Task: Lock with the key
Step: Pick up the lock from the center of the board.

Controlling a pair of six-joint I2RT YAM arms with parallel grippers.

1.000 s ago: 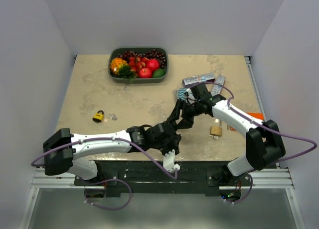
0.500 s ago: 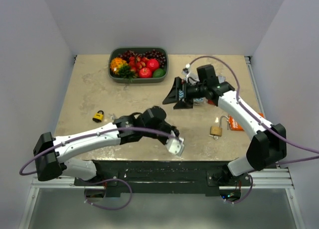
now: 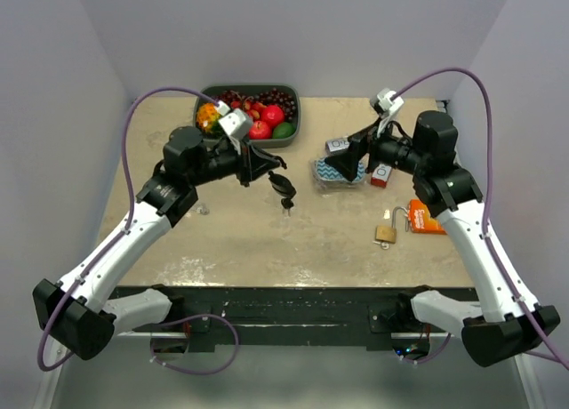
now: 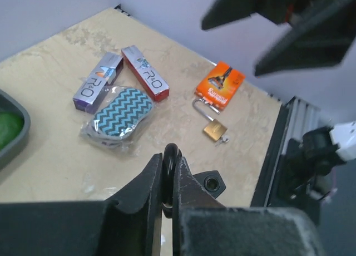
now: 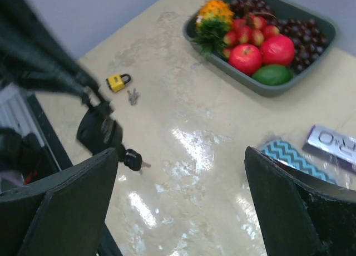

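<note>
A black padlock [image 3: 279, 182] hangs above the table by its shackle [image 4: 169, 154], and my left gripper [image 3: 265, 171] is shut on that shackle. Its body [image 4: 214, 183] shows just past the closed jaws in the left wrist view. A black-headed key [image 3: 286, 201] sticks out of the lock's lower end and also shows in the right wrist view as the key [image 5: 133, 159]. My right gripper [image 3: 345, 164] is wide open and empty, raised over the chevron pouch to the right of the lock. The black padlock [image 5: 100, 131] sits at the left of its view.
A brass padlock [image 3: 386, 233] with its shackle open lies at front right beside an orange box [image 3: 425, 217]. A chevron pouch [image 4: 122, 112] and two boxes [image 4: 144, 73] lie behind it. A fruit tray [image 3: 297, 116] stands at the back. A yellow padlock [image 5: 118, 82] with keys [image 5: 132, 96] lies at left.
The two grippers were together at the table's front middle. My left arm has lifted and swung back-left with the black padlock. My right gripper has opened wide and drawn back right.
</note>
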